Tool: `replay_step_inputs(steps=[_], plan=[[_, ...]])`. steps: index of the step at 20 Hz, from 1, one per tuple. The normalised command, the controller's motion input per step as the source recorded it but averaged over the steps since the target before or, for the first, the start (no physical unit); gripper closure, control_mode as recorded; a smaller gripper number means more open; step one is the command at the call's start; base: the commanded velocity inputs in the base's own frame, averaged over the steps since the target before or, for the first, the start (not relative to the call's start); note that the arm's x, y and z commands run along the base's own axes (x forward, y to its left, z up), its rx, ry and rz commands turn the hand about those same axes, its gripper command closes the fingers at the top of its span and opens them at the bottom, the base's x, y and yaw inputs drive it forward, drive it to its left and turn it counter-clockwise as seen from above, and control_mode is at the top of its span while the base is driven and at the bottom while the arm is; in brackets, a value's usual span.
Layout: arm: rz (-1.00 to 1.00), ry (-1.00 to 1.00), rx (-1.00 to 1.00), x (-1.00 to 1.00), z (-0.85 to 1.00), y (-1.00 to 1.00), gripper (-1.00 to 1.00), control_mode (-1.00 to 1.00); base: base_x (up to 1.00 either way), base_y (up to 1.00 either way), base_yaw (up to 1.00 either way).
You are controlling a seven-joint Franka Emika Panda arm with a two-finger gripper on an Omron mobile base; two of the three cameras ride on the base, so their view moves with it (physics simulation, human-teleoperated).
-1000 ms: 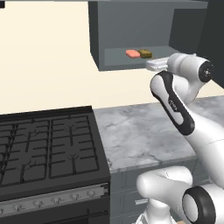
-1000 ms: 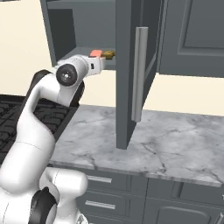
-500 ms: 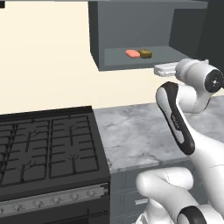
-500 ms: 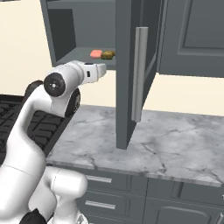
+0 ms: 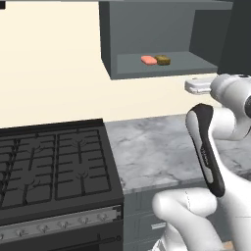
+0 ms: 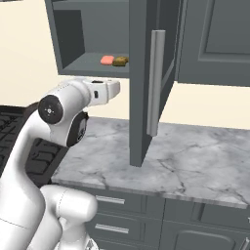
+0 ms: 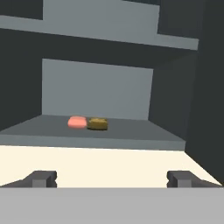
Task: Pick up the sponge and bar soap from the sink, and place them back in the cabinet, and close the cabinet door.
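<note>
Resting on the cabinet (image 7: 109, 135) shelf, pink bar soap (image 7: 77, 122) touching mustard sponge (image 7: 97, 124); end effector (image 7: 112, 179) spread wide, empty

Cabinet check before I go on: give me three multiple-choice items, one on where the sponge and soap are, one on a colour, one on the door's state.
1. Where do the sponge and bar soap lie?
A. On the cabinet shelf
B. On the stove
C. In the pincer

2. What colour is the bar soap?
A. Blue
B. Pink-red
C. White

3. How does the cabinet door stand?
A. Shut
B. Removed
C. Open

Answers:
1 A: both rest side by side on the shelf.
2 B: it is the pink-red bar beside the mustard block.
3 C: the door swings out over the counter, leaving the inside in sight.
</note>
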Motion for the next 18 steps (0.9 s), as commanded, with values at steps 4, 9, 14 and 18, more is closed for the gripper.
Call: replay_step_inputs(steps=[4,9,14,18], plan=[[0.00,-0.01,0.00,-0.55,0.00,-0.18,-1.00,-1.00,0.00,0.00,0.00],[0.00,-0.05,0.00,-0.73,0.00,-0.13,-1.00,-1.00,0.00,0.00,0.00],[0.00,-0.06,0.00,-0.76,0.00,-0.18,-1.00,-1.00,0.00,0.00,0.00],[0.00,-0.04,0.00,-0.74,0.00,-0.17,-1.00,-1.00,0.00,0.00,0.00]])
